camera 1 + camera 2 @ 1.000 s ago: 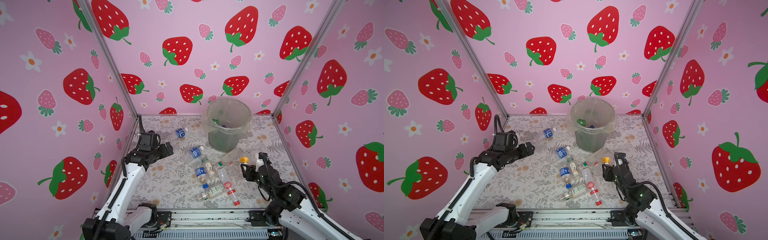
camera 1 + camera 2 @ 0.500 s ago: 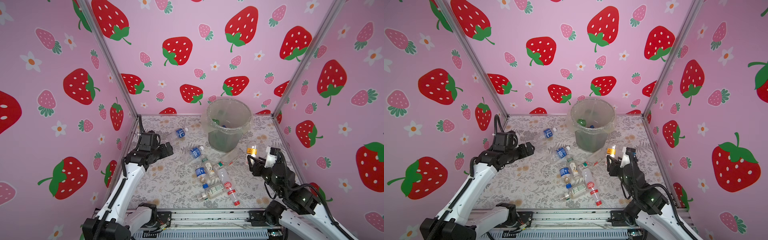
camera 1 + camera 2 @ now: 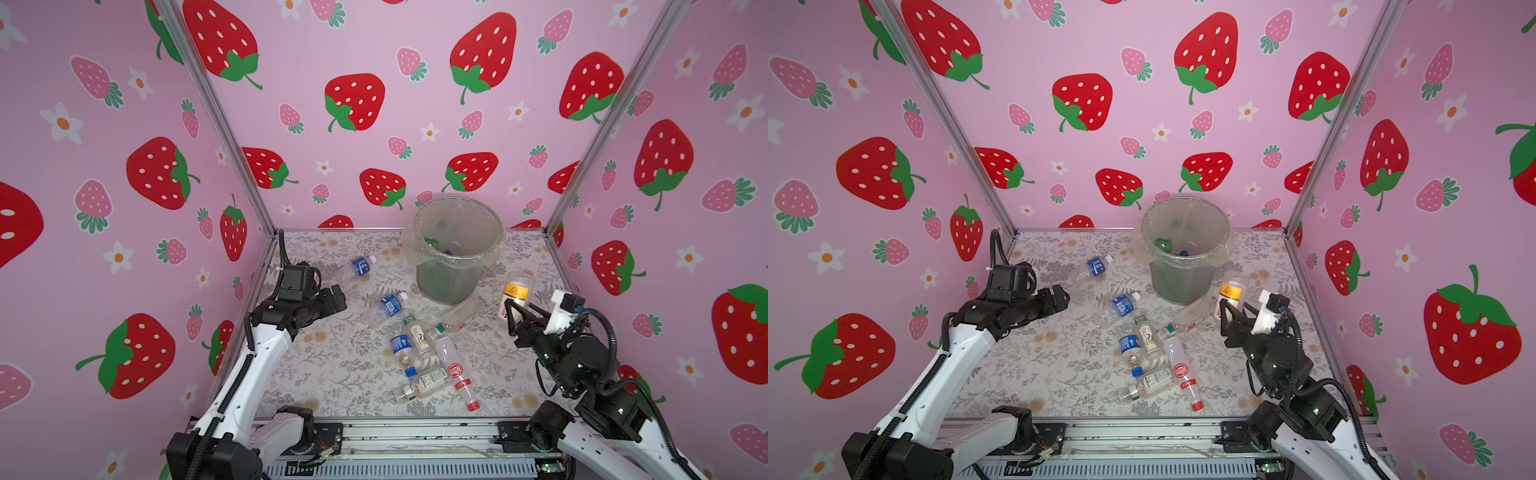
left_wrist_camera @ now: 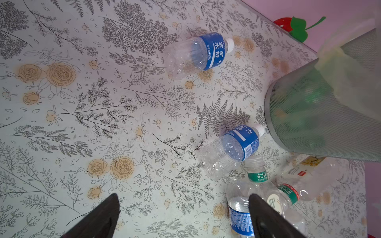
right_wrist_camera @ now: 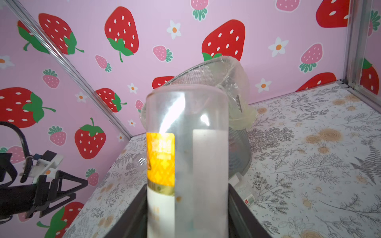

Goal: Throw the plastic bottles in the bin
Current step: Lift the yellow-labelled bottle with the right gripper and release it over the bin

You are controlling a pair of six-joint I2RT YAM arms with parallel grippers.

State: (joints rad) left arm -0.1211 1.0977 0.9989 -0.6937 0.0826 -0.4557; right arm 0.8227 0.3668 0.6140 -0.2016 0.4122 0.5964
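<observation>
Right claw [image 3: 513, 311] is pinching a yellow-label bottle [image 3: 516, 291]. The jaws are pressed on its lower part, and the bottle stands close to upright in the grip, held up off the table [image 3: 332, 374]. It sits just beside the bin [image 3: 457, 278], on the right of it in both top views, and not over the rim. In the right wrist view the bottle fills the middle, with dark fingers [image 5: 132, 218] hugging it on both sides. The mesh bin is right behind it, liner bag [image 5: 243, 115] folded over the rim.

Over to the left claw [image 3: 338, 296]: jaws spread wide, holding nothing, hovering over the table's left side, well apart from the bin. Its wrist view shows the two fingertips [image 4: 107, 212] far apart, with floral table between them.

Down on the table, a blue-label bottle [image 3: 360, 266] lies on its side left of the bin. A second blue-label bottle [image 3: 390, 305] lies near the bin's base. A pile of bottles [image 3: 419, 353] crowds the middle front, with a red-label bottle [image 3: 456, 369] among them. Inside the bin, a green bottle [image 3: 1160, 244] shows.
</observation>
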